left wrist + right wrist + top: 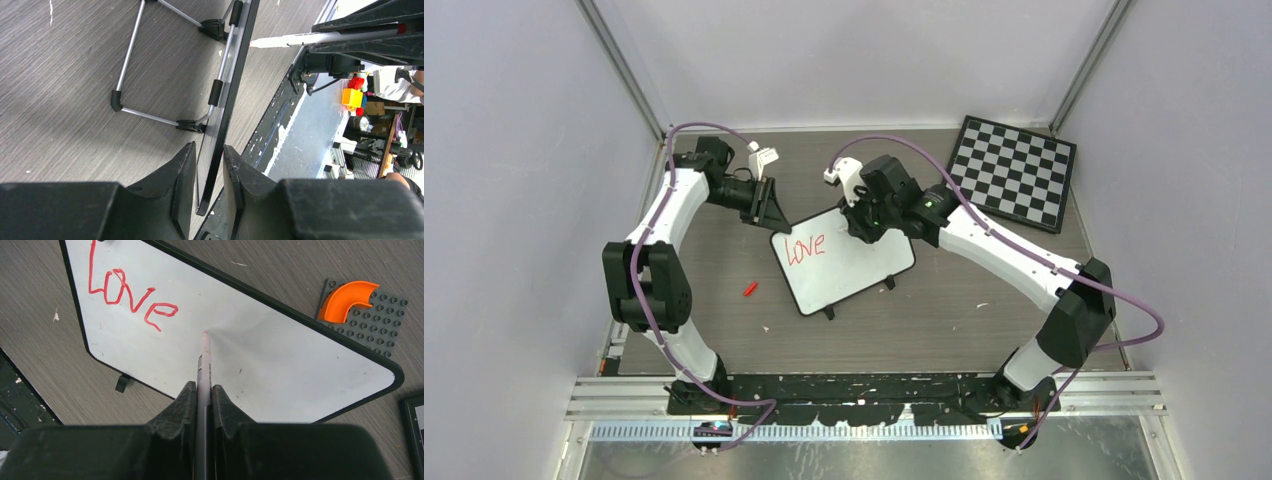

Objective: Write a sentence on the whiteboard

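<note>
From the top view, the whiteboard (854, 268) sits mid-table (944, 320) between the two arms, with the chessboard (1016, 170) well apart at the far right corner and a small red cap (750, 289) lying near the board's left side. My left end effector (209, 152) is clamped on the board's edge, one finger on each face. My right end effector (203, 387) is closed around a marker (205, 347), whose tip is at the white surface just past the sentence (127, 295), which reads only "Love" in red.
</note>
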You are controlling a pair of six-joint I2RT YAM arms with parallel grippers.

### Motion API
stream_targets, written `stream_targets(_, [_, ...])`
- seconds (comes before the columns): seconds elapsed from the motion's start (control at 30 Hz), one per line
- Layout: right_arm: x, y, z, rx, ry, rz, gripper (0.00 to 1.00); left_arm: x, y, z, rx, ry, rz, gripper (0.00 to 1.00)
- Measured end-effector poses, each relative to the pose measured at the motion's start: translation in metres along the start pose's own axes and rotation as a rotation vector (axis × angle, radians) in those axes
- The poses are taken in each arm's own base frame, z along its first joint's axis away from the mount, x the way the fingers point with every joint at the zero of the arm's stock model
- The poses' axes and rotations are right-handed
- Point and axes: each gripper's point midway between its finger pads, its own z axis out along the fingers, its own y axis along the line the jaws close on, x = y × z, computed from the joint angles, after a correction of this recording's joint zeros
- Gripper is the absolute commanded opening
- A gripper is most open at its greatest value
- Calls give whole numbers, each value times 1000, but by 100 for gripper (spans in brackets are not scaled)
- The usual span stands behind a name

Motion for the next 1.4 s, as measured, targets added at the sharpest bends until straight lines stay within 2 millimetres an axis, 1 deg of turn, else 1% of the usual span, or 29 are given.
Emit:
stream_targets(0.27, [4, -3, 10, 13, 17, 0, 0, 0, -1, 1, 3, 4, 3, 21])
stream_targets(0.47, [4, -3, 12, 15, 21, 1, 0, 0, 0, 2, -2, 5, 4, 18])
stream_targets(0.73, [4, 1, 15, 4, 24, -7, 0, 0, 0, 2, -1, 4, 8, 13])
stream_targets(0.9, [5, 3, 16, -2, 26, -11, 0, 0, 0, 2, 0, 4, 8, 8])
stream_targets(1.17, [16, 6, 18, -10, 49, -24, 0, 0, 1, 3, 1, 4, 8, 1])
stream_targets(1.4, [17, -2, 15, 0, 50, -21, 0, -1, 0, 3, 6, 2, 9, 0])
